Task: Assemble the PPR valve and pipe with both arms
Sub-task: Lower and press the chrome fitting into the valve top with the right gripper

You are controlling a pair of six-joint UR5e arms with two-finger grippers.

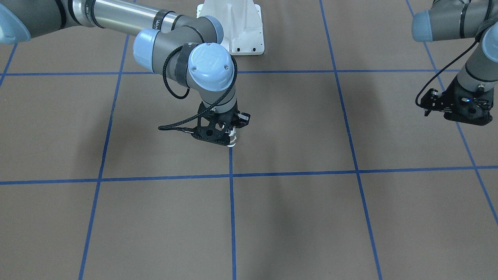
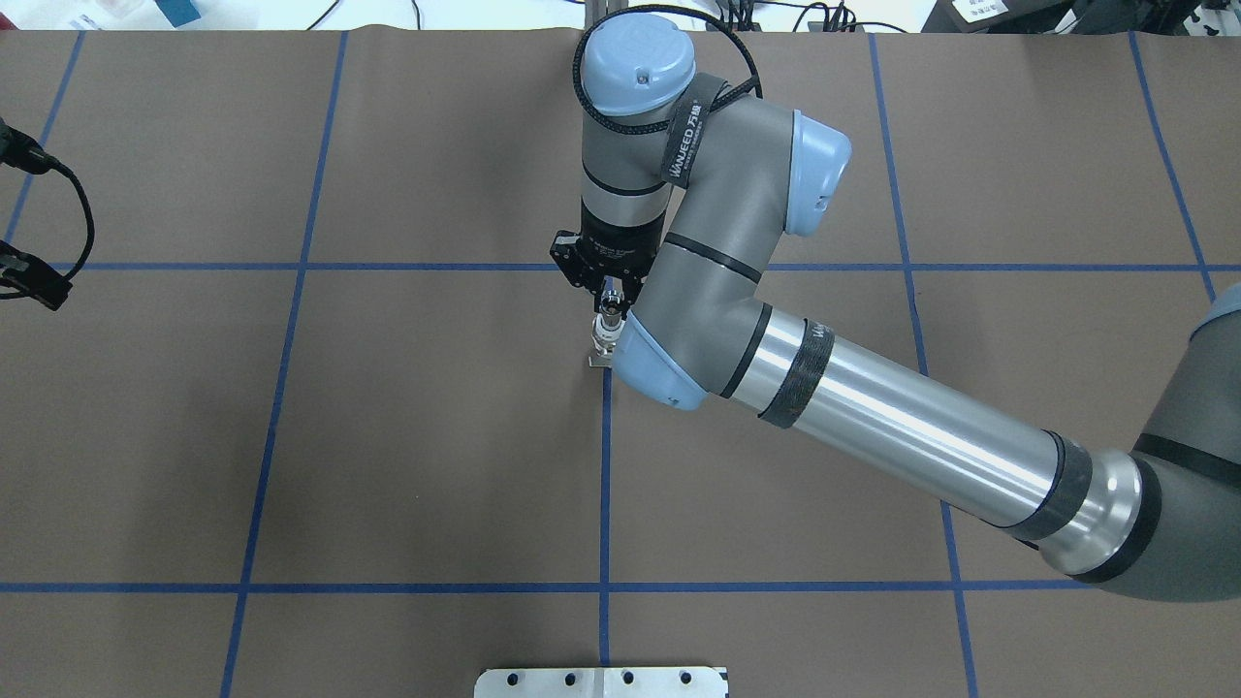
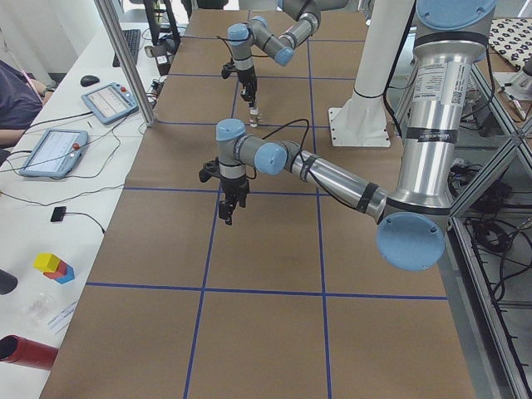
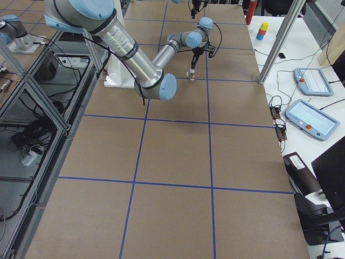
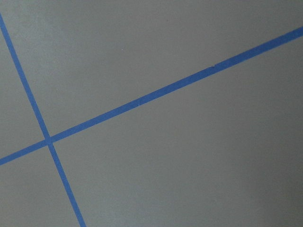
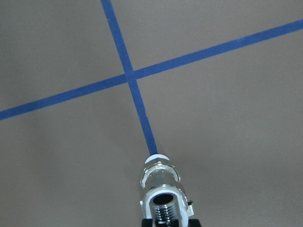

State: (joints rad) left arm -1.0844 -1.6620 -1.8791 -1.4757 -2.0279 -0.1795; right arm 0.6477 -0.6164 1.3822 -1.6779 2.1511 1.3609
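The right pincer (image 2: 608,296) points straight down and is pinched on the upper end of the valve (image 2: 607,334), which hangs upright directly beneath it. The valve is a short, stubby cylinder with white plastic ends and a shiny, glassy-looking metal band around its middle. In the right wrist view a chrome threaded ring (image 6: 163,211) with a dark round bore sits in the end nearest the pincer. I cannot tell whether it is a separate fitting or part of the valve. A small flat grey tab (image 6: 190,205) sticks out sideways just below that end. The valve's far end is a smooth white disc, low over a strip of blue tape (image 2: 605,485). Whether it touches the table (image 2: 436,436) I cannot tell.

The table under the pincer is covered in a matte brown, paper-like sheet, and glossy blue tape divides it into large squares. The right arm (image 2: 873,407) carrying the pincer is a brushed silver tube with grey joints and rounded light-blue caps. A black braided cable (image 2: 582,87) loops around its wrist.

The left pincer (image 3: 227,212) hangs over the table well apart from the right one, off to the robot's left, with black angular fingers pointing down. I cannot tell whether they are spread or pressed together. Its wrist camera shows only brown sheet and a tape crossing. Beyond the right pincer, towards the robot, a white metal base plate (image 1: 241,27) with bolt holes sits on the table.
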